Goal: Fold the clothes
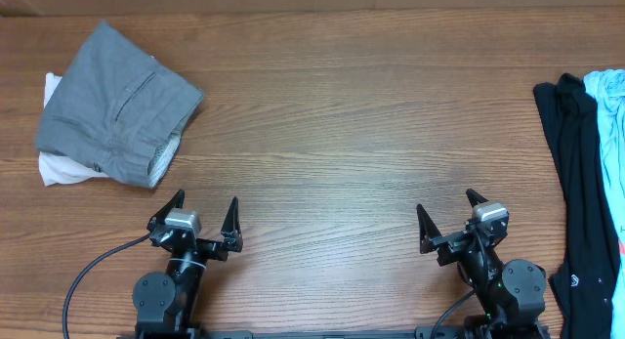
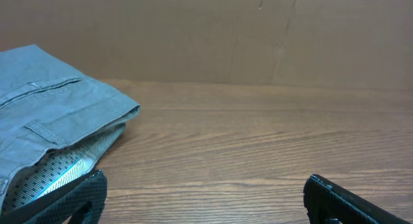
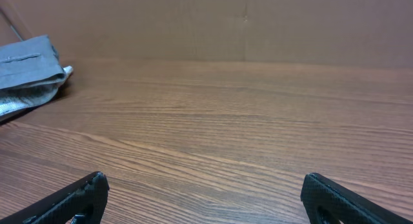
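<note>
The grey shorts (image 1: 119, 103) lie folded at the far left of the table, welt pocket up and pale lining showing at the open edge. They also show in the left wrist view (image 2: 51, 121) and at the left edge of the right wrist view (image 3: 29, 69). My left gripper (image 1: 203, 213) is open and empty near the front edge, a short way in front of the shorts. My right gripper (image 1: 447, 214) is open and empty at the front right, far from them.
A cream-white garment (image 1: 57, 169) lies under the grey shorts, sticking out at their left. A black garment (image 1: 578, 183) and a light blue one (image 1: 611, 114) lie at the right edge. A brown wall (image 2: 206, 37) stands behind the wooden table (image 1: 342, 134).
</note>
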Available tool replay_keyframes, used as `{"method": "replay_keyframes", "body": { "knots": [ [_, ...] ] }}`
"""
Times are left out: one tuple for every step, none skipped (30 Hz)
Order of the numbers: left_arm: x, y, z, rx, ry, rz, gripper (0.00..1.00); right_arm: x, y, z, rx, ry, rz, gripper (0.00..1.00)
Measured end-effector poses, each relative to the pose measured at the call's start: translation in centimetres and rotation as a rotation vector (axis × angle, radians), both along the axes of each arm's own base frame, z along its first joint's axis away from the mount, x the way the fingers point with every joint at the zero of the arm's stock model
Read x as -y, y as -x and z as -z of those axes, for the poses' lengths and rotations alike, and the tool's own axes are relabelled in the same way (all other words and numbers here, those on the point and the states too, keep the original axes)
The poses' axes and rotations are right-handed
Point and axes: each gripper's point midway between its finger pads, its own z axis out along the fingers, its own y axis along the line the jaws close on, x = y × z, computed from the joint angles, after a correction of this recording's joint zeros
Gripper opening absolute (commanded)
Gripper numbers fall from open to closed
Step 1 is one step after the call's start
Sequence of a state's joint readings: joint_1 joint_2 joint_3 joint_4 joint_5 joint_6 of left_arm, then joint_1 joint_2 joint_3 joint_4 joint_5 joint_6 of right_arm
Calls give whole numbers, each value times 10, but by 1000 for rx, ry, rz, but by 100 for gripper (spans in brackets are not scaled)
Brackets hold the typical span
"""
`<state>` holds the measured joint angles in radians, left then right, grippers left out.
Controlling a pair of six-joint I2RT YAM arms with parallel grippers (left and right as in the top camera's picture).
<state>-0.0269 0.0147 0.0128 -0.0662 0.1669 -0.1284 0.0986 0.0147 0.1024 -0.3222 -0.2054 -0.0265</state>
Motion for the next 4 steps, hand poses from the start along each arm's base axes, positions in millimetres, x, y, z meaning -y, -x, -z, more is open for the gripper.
{"method": "replay_keyframes", "body": {
  "knots": [
    [0, 0, 0, 0, 0, 0, 100, 0, 0, 0, 0, 0, 0, 100],
    [0, 0, 0, 0, 0, 0, 100, 0, 0, 0, 0, 0, 0, 100],
    [0, 0, 0, 0, 0, 0, 100, 0, 0, 0, 0, 0, 0, 100],
    [0, 0, 0, 0, 0, 0, 100, 0, 0, 0, 0, 0, 0, 100]
  ]
}}
